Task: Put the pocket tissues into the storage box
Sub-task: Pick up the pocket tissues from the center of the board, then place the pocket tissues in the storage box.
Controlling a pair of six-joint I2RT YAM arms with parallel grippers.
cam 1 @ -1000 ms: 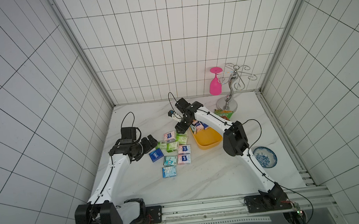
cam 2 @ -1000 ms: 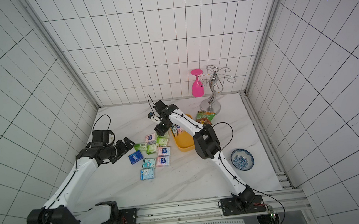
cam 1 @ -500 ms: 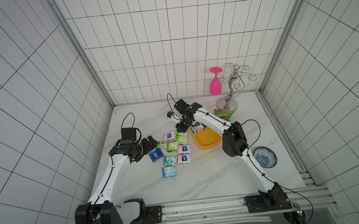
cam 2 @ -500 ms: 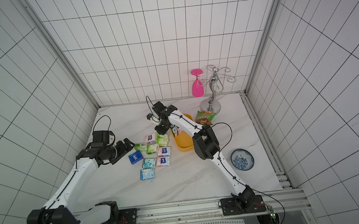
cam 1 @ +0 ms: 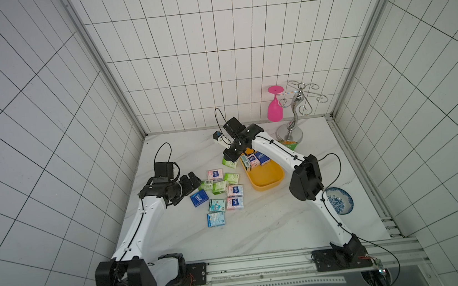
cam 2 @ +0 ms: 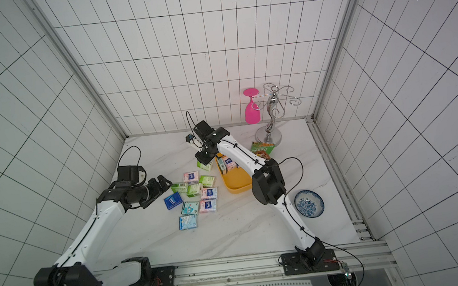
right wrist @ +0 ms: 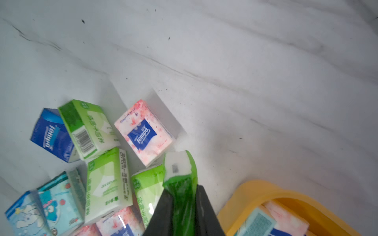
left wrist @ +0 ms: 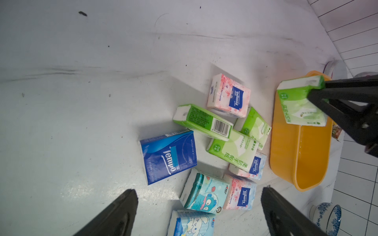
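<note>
Several pocket tissues (cam 1: 221,192) in green, blue, pink and teal lie in a cluster on the white table, also in the left wrist view (left wrist: 225,151). My right gripper (cam 1: 231,158) (right wrist: 181,190) is shut on a green packet (right wrist: 180,169) (left wrist: 296,106), held just left of the far end of the yellow-orange storage box (cam 1: 266,179) (cam 2: 236,182). A few packets (cam 1: 255,158) lie in the box's far end. My left gripper (cam 1: 194,179) (left wrist: 199,191) stands open at the cluster's left side, with nothing between its fingers.
A blue-and-white bowl (cam 1: 339,200) sits at the right, beside the right arm's elbow. A metal stand (cam 1: 292,125) with a pink glass (cam 1: 275,109) is at the back right, with a green-and-orange snack bag (cam 1: 290,143) at its foot.
The right gripper has shut on the green packet beside the box. The left arm has stayed in place, open.
</note>
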